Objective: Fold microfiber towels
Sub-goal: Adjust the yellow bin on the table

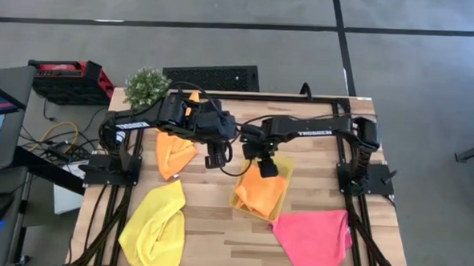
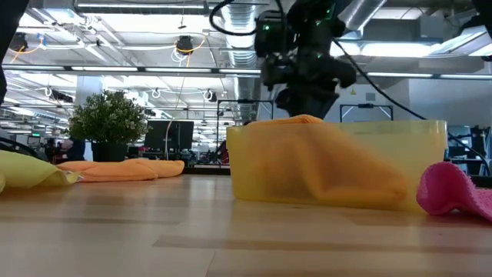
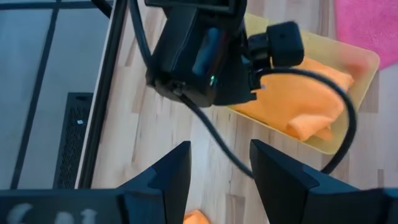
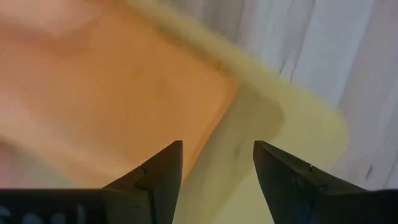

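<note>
A translucent yellow tray (image 1: 280, 201) stands mid-table with a crumpled orange towel (image 1: 255, 194) lying in it. My right gripper (image 1: 266, 165) hangs open just above that towel (image 4: 93, 87), fingers pointing down over the towel's edge and the tray's floor (image 4: 273, 143). My left gripper (image 1: 216, 152) is open and raised, left of the tray and above bare wood. A second orange towel (image 1: 174, 153) lies bunched at the left. At the near left lies a yellow towel (image 1: 157, 222), and at the near right a pink towel (image 1: 313, 236) spreads flat.
A potted plant (image 1: 147, 85) stands at the table's far left corner. Bare wood shows between the tray and the near edge (image 1: 224, 237). In the left wrist view, the right arm's wrist (image 3: 205, 56) and its cable cross in front of the tray (image 3: 367, 62).
</note>
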`<state>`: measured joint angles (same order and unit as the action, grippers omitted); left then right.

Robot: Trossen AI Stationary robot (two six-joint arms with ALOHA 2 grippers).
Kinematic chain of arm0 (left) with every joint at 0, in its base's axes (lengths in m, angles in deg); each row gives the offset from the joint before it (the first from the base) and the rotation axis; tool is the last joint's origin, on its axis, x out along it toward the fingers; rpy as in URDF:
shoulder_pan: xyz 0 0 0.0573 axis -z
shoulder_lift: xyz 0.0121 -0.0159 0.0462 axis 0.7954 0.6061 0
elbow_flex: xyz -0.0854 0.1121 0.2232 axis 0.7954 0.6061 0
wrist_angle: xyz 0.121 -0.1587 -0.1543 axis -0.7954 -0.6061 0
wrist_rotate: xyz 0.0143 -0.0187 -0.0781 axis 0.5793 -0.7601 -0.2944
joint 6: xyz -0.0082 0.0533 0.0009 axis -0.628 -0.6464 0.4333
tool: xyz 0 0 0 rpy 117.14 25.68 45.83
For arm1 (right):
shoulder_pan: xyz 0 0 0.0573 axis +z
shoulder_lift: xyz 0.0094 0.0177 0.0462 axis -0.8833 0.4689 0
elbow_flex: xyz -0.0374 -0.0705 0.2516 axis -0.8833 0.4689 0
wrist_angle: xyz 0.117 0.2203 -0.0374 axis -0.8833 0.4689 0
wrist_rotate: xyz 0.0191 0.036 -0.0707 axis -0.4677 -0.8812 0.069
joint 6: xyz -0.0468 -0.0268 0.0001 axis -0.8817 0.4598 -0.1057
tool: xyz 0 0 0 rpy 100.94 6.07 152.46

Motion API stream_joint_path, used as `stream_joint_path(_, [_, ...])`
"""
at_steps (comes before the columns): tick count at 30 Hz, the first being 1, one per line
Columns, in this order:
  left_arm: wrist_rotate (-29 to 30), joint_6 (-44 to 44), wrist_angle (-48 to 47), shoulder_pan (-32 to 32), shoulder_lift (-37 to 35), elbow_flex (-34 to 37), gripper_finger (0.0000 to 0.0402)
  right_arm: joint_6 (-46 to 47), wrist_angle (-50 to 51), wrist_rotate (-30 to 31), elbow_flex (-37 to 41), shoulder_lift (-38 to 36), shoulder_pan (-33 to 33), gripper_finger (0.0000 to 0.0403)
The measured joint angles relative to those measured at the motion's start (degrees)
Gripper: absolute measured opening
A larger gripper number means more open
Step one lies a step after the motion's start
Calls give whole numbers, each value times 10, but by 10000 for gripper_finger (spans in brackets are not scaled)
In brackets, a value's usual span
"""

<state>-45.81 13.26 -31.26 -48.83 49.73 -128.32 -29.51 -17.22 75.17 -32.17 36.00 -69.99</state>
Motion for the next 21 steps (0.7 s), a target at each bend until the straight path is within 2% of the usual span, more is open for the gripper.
stream_joint_path(7, [1,1,-8,0,0,0,157,-1,-38,22,0,52,-20,221])
stream_joint_path(14, [1,1,-21,0,0,0,157,-3,-75,34,1,48,-41,221])
stream_joint_path(21, [2,3,-26,0,0,0,157,5,-113,120,0,44,-79,221])
